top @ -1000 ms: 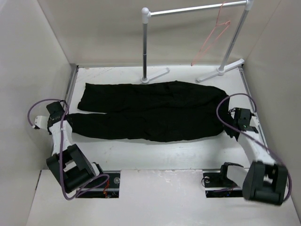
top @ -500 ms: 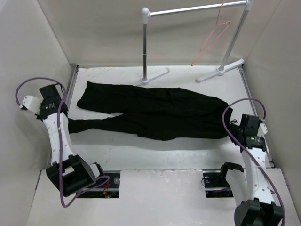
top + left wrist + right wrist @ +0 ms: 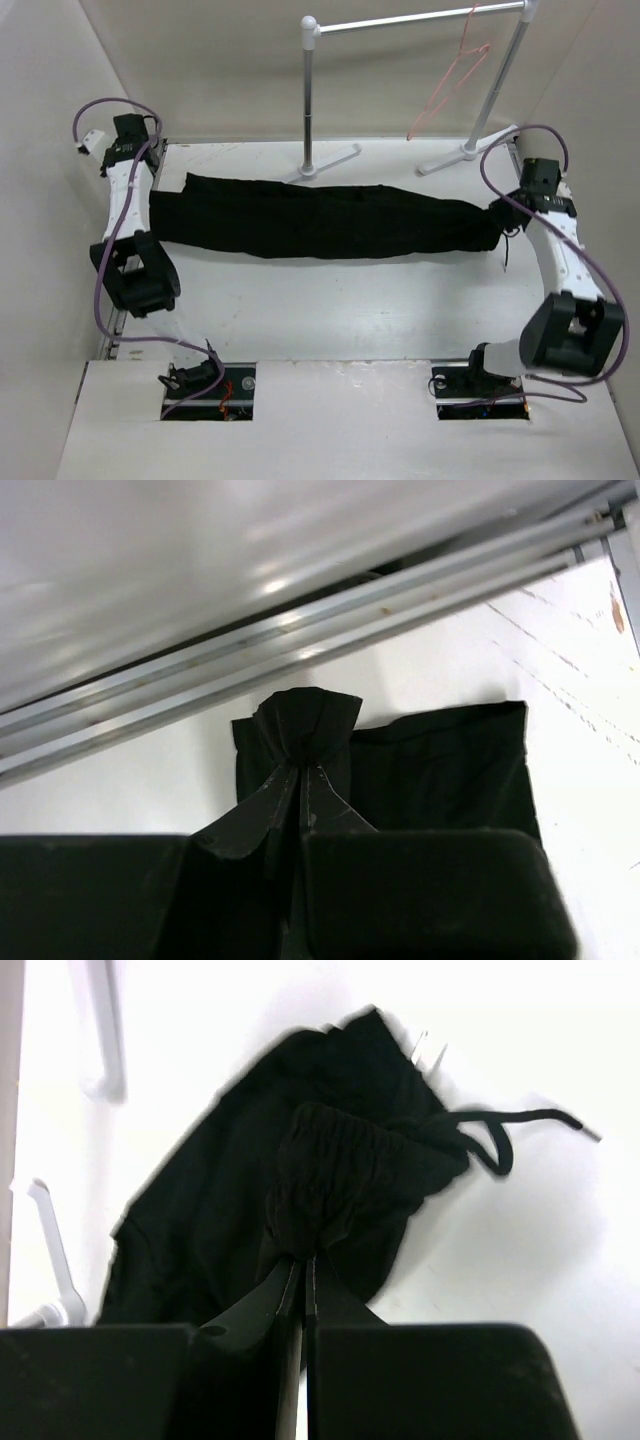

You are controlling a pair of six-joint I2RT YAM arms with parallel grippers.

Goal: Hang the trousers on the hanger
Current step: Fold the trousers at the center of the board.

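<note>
We hold the trousers (image 3: 320, 220) taut, left pincer (image 3: 300, 780) nipping the cuffs, right pincer (image 3: 303, 1265) the waistband; threading onto the hanger (image 3: 447, 90) remains.

black trousers (image 3: 320, 218) stretched flat; pink hanger (image 3: 452, 75) hanging above.

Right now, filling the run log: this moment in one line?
left gripper shut on trousers | right gripper shut on trousers | hanger on rail, untouched
</note>
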